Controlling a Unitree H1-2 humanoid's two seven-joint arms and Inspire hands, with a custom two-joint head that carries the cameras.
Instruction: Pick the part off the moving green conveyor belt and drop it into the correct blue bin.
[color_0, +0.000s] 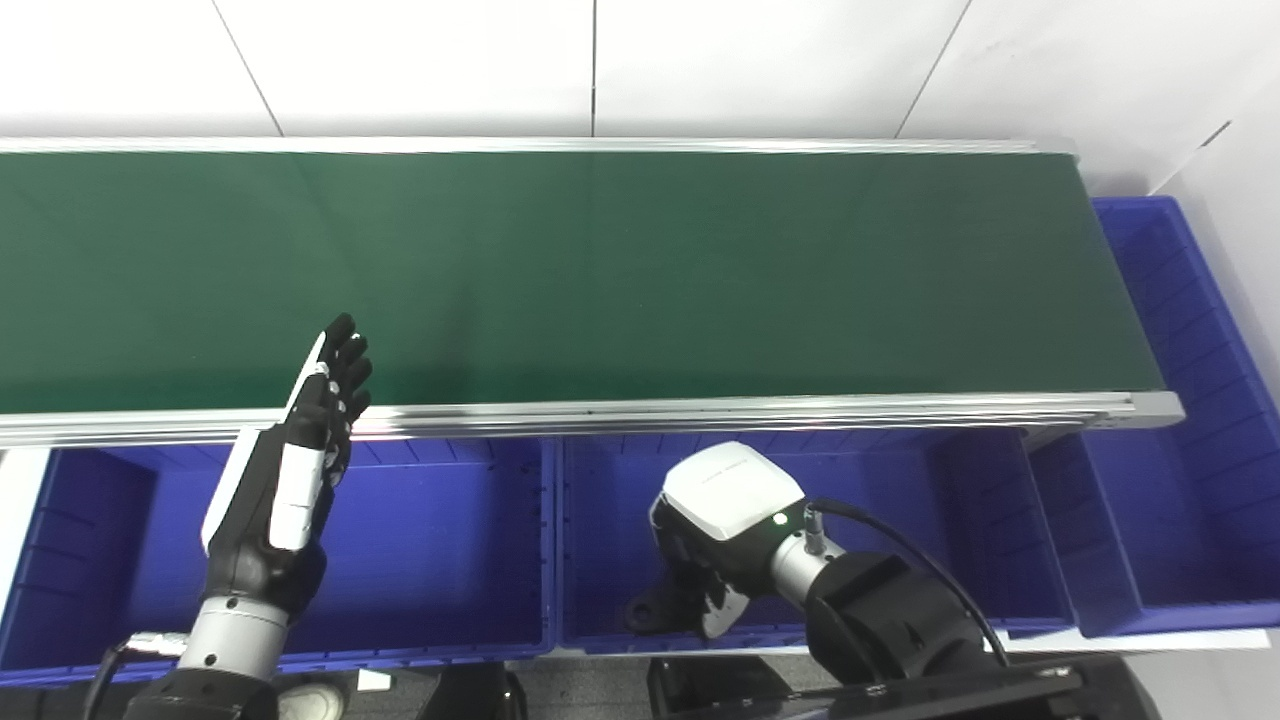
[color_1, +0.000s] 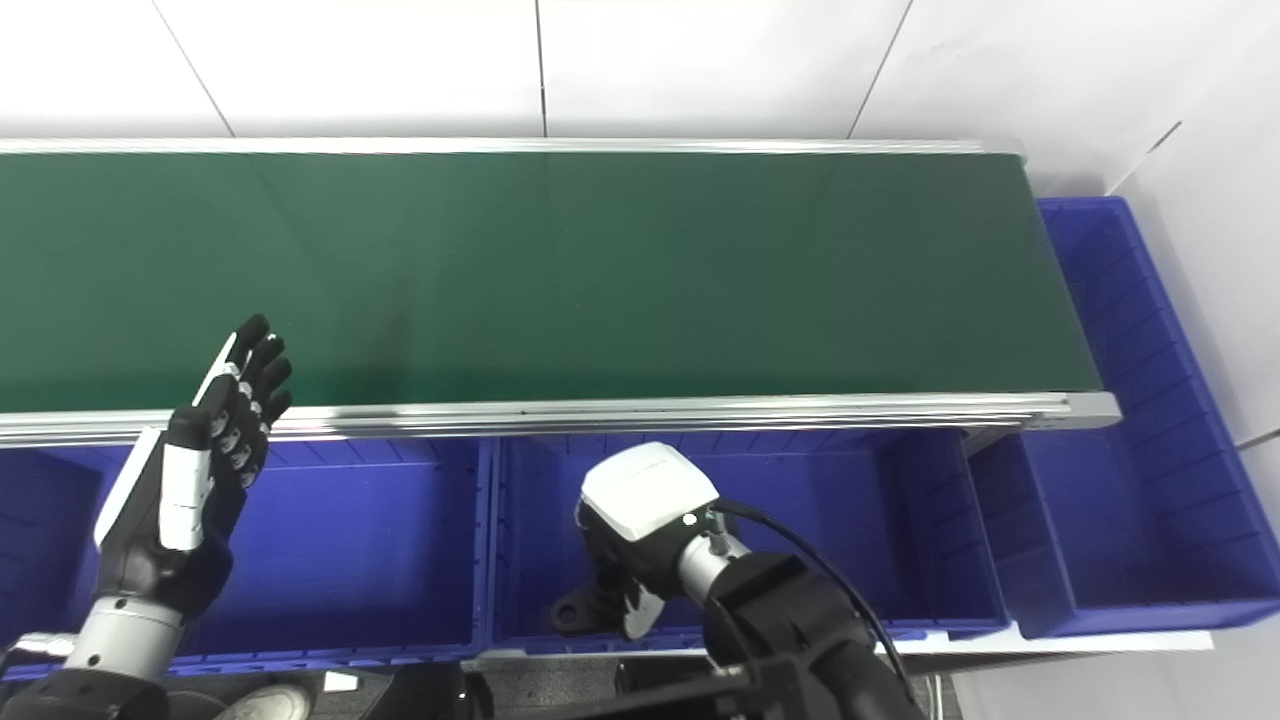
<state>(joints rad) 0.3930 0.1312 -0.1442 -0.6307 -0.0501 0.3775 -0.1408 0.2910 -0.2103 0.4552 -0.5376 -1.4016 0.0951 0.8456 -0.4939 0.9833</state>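
Note:
The green conveyor belt (color_0: 640, 270) carries nothing that I can see. My right hand (color_0: 725, 500) hangs low inside the middle blue bin (color_0: 900, 520), fingers curled down around a black part (color_0: 648, 610) with a round eyelet; the part also shows in the right eye view (color_1: 575, 612). My left hand (color_0: 300, 450) is open, fingers straight and together, raised over the left blue bin (color_0: 440, 560) with its fingertips at the belt's near rail.
A third blue bin (color_0: 1180, 480) wraps around the belt's right end. The belt's silver front rail (color_0: 750, 412) runs between belt and bins. A white panelled wall lies beyond the belt.

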